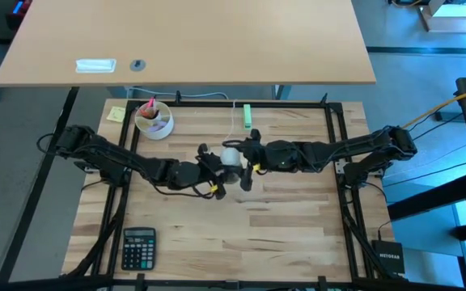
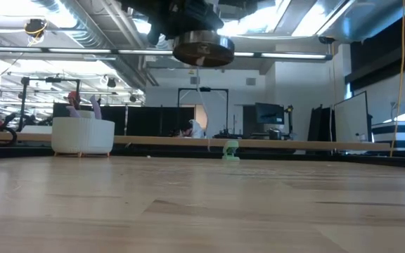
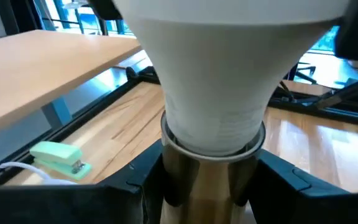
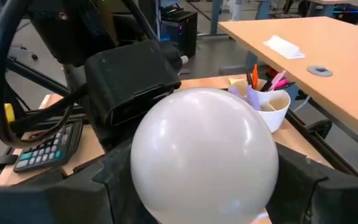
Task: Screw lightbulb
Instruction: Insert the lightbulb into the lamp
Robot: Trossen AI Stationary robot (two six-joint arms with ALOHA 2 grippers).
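The white lightbulb (image 1: 230,156) is held up over the middle of the table between my two grippers. Its narrow neck (image 3: 213,112) sits in the metal collar of the round grey socket (image 3: 207,180). The low view shows the socket's disc (image 2: 202,49) from below, well clear of the table, with its thin white cord (image 2: 201,77) hanging down. My left gripper (image 1: 214,166) is shut on the socket. My right gripper (image 1: 245,155) is shut on the bulb's rounded head (image 4: 204,152). My left gripper pinches the socket's metal collar (image 3: 191,183) between its two fingers (image 3: 143,183), just below the bulb's neck. It comes in about level from the table's left. The socket is lifted clear of the table, base down, with the bulb standing on top. My right gripper pinches the bulb's rounded frosted head (image 4: 166,174), one finger (image 4: 114,180) on either side. It comes in about level from the table's right. The bulb is clear of the table, its neck in the socket.
A white cup with pens (image 1: 154,119), a yellow note (image 1: 116,113) and a green stapler (image 1: 247,115) lie near the far edge. A calculator (image 1: 139,246) lies at the near left. A black frame (image 1: 335,129) runs around the table. A second tabletop (image 1: 192,40) stands beyond.
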